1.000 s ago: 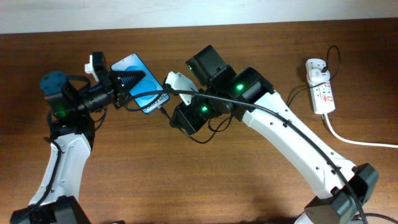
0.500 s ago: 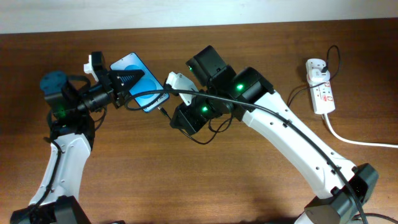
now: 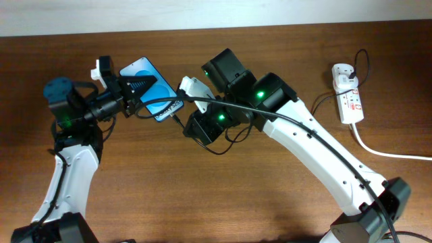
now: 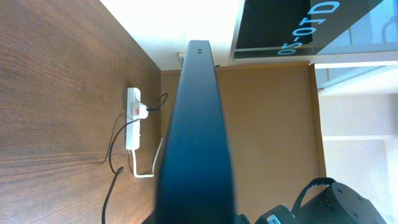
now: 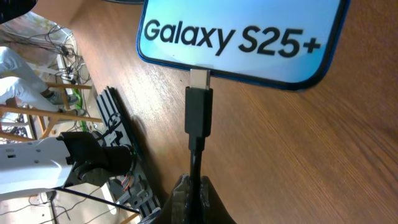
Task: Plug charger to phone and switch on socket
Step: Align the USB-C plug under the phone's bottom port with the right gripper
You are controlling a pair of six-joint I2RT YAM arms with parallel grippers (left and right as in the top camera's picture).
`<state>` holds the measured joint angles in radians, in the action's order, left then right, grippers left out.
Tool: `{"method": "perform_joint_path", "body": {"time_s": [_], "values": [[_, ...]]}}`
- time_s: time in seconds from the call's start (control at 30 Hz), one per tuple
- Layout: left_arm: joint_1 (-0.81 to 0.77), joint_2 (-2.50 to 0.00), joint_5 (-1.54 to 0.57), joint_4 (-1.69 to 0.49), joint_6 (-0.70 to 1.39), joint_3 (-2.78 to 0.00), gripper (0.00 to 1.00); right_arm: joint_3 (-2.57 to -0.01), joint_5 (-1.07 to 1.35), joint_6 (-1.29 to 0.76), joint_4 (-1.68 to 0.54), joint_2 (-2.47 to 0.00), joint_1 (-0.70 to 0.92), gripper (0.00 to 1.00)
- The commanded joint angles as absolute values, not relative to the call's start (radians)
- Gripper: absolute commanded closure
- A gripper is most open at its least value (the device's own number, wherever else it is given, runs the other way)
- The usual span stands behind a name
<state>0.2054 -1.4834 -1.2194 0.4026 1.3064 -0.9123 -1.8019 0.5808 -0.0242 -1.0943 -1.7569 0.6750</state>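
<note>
My left gripper [image 3: 137, 88] is shut on the phone [image 3: 154, 91] and holds it tilted above the table, blue screen up. In the left wrist view the phone's dark edge [image 4: 196, 124] fills the middle and hides the fingers. My right gripper [image 5: 194, 198] is shut on the charger cable just behind its black plug [image 5: 199, 115]. The plug's metal tip [image 5: 199, 78] meets the bottom edge of the phone [image 5: 236, 37] at the port, with part of the metal showing. The white socket strip [image 3: 350, 102] lies at the far right, with the white adapter [image 3: 343, 76] in it.
The thick white cord [image 3: 388, 152] runs off the right edge from the socket. The thin black cable loops near the socket [image 4: 112, 168] and trails back under the right arm [image 3: 297, 128]. The wall edge runs along the table's far side.
The phone stayed in my left gripper in about the same place. The plug stays at the phone's lower edge. Both arms hardly moved.
</note>
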Motion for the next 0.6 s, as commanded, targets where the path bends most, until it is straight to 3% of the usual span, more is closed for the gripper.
{"method": "perform_joint_path", "body": {"time_s": [0.0, 0.57], "values": [[0.210, -1.473, -1.227, 0.406, 1.313, -0.923, 1.00, -1.825, 0.591, -0.035, -1.110, -1.742, 0.682, 0.96], [0.210, -1.473, -1.227, 0.406, 1.340, -0.923, 1.00, -1.825, 0.590, -0.039, -1.111, -1.742, 0.682, 0.96]]}}
